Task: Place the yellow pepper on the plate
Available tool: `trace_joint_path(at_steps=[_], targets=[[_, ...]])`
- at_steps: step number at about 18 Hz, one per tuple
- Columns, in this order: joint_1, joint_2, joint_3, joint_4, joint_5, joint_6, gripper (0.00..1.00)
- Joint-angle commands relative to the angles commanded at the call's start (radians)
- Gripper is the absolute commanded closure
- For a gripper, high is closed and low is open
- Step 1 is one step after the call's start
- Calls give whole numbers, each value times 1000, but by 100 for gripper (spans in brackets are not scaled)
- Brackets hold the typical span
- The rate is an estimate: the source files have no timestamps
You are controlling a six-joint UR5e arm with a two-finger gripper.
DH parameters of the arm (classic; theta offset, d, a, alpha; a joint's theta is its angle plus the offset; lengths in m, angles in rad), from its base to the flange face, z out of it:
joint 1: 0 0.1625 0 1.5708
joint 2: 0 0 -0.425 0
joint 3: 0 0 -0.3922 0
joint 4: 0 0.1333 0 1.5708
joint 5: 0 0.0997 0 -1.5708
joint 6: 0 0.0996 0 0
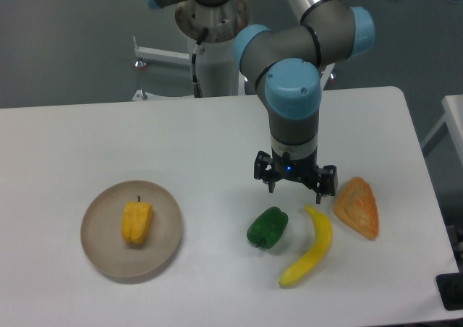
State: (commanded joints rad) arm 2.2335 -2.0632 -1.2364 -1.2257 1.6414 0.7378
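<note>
Claw [295, 189]: black two-finger unit on the grey and blue arm [293, 88], hanging over the white surface [108, 139] right of centre, fingers spread with nothing between them; its tips are small and dark, so their exact height above the surface cannot be told. Hidden or cut off: the arm's upper links run out of the top edge; the arm base [213, 16] is only partly seen behind the far edge of the surface; a dark object at the lower right corner is cropped and cannot be identified. Yellow pepper [137, 222]: small, blocky, yellow-orange, lobed sides, tiny dark stem pointing away from the camera; lies on the plate [98, 247], roughly at its middle, well apart from the claw. Plate: round, flat, beige-tan, low rim, matte, much wider than the pepper; sits on the left part of the surface. Other items, all on the surface below the claw: green pepper [268, 228], just left of and below the claw; yellow banana [309, 249], long and curved, beside the green pepper on its right; orange wedge [357, 207], triangular, right of the banana, whether the two touch is unclear
</note>
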Motion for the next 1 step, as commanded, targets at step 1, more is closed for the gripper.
trace_joint_path(at_steps=[1], targets=[[2,-2,3,0,0,8,0]])
